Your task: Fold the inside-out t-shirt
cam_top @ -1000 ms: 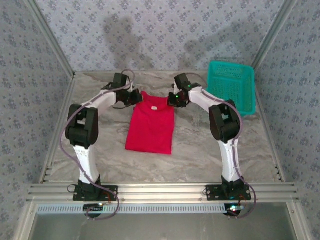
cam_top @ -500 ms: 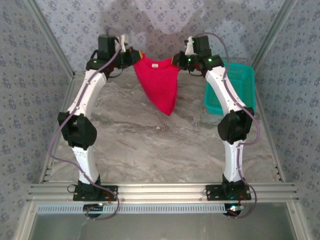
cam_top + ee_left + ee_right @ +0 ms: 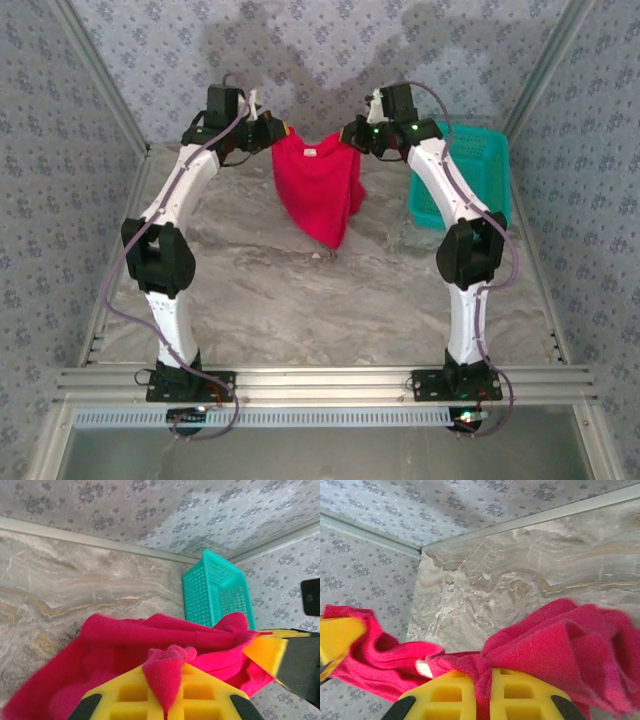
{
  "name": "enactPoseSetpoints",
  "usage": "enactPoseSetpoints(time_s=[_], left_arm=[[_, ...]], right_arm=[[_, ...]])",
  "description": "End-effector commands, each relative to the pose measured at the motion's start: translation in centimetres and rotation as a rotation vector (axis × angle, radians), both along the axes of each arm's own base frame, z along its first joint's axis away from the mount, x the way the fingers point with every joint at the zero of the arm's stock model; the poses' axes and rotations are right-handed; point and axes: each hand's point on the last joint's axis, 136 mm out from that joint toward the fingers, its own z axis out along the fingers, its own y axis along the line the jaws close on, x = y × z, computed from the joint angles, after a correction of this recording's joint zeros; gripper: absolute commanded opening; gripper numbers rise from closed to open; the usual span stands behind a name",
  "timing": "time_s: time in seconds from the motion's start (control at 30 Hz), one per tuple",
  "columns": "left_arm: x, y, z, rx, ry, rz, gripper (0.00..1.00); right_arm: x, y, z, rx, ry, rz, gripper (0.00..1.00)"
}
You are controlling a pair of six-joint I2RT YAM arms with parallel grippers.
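While a second ago the t-shirt (image 3: 318, 190) lay flat on the table (image 3: 250, 290) with my two grippers at its shoulders, the overhead camera now shows it hoisted at the far end. It hangs as a red drape between my left gripper (image 3: 262, 133) and my right gripper (image 3: 352, 135). Both arms are raised, a little lower than half a second back. The lower end of the cloth has sunk slightly. A white tag (image 3: 311, 154) shows at the collar. I cannot tell whether the bottom tip touches the table or hangs just above it.

From my left wrist, the yellow fingers of my left gripper (image 3: 166, 692) are pressed together on a bunched tuft of red cloth. The rest of the t-shirt (image 3: 150, 640) sags away toward the table below. A yellow finger of my right gripper (image 3: 266, 649) sits at the other shoulder, with the basket (image 3: 217, 592) beyond it.

From my right wrist, my right gripper (image 3: 481, 692) is likewise pinching a fold of the t-shirt (image 3: 545, 645). The tag (image 3: 422, 667) is just beside my fingers, and the cloth runs across to my left gripper (image 3: 337, 635).

By my reckoning this lift is for spreading or re-laying the garment; no fold has been made yet, so the real work lies ahead.
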Motion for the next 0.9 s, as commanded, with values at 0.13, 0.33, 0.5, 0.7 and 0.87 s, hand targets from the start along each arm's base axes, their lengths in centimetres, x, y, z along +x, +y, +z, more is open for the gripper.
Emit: enactPoseSetpoints(time_s=[0.13, 0.33, 0.5, 0.7, 0.87], left_arm=[[-5.2, 1.4, 7.7, 0.026, -0.149, -0.017, 0.00], [-9.5, 2.9, 9.0, 0.032, -0.175, 0.001, 0.00], [-13.0, 3.8, 9.3, 0.003, -0.189, 0.017, 0.00], [-17.0, 4.6, 8.4, 0.002, -0.180, 0.045, 0.00], [-18.9, 4.3, 6.2, 0.013, -0.141, 0.058, 0.00]], right_arm=[[-2.2, 4.7, 2.6, 0.105, -0.018, 0.098, 0.00], [-4.9, 6.2, 2.8, 0.090, -0.013, 0.141, 0.00], [-7.2, 7.2, 3.3, 0.096, -0.008, 0.174, 0.00], [-10.6, 7.9, 2.6, 0.084, 0.014, 0.190, 0.00], [-14.2, 6.3, -0.2, 0.054, 0.059, 0.157, 0.00]])
